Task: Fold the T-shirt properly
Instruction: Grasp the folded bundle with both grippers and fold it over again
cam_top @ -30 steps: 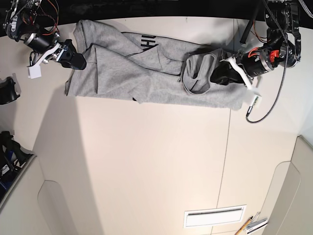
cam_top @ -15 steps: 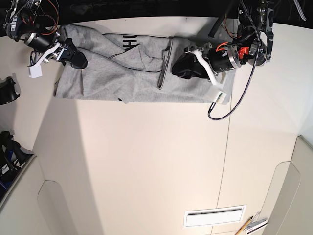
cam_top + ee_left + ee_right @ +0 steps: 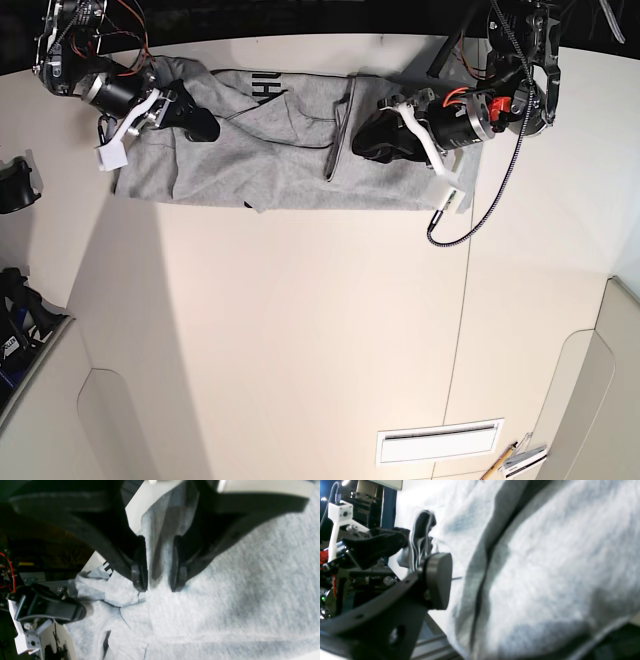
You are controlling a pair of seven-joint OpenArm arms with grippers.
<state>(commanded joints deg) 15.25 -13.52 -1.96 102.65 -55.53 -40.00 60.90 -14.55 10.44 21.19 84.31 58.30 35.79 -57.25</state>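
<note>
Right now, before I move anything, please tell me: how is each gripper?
Left gripper: open, jaws apart above the T-shirt.
Right gripper: cannot be told; cloth hides one jaw.

The grey T-shirt [image 3: 545,567] fills the middle and right of the view, a long dark crease running down through it between raised folds. A dark fingertip [image 3: 438,581] of the right gripper reaches in from the lower left, near the cloth. Beyond it, the black left gripper [image 3: 420,527] is at a stacked, folded edge of the shirt, with a white bracket [image 3: 341,512] on its arm. The lower right corner is dark and blurred.
</note>
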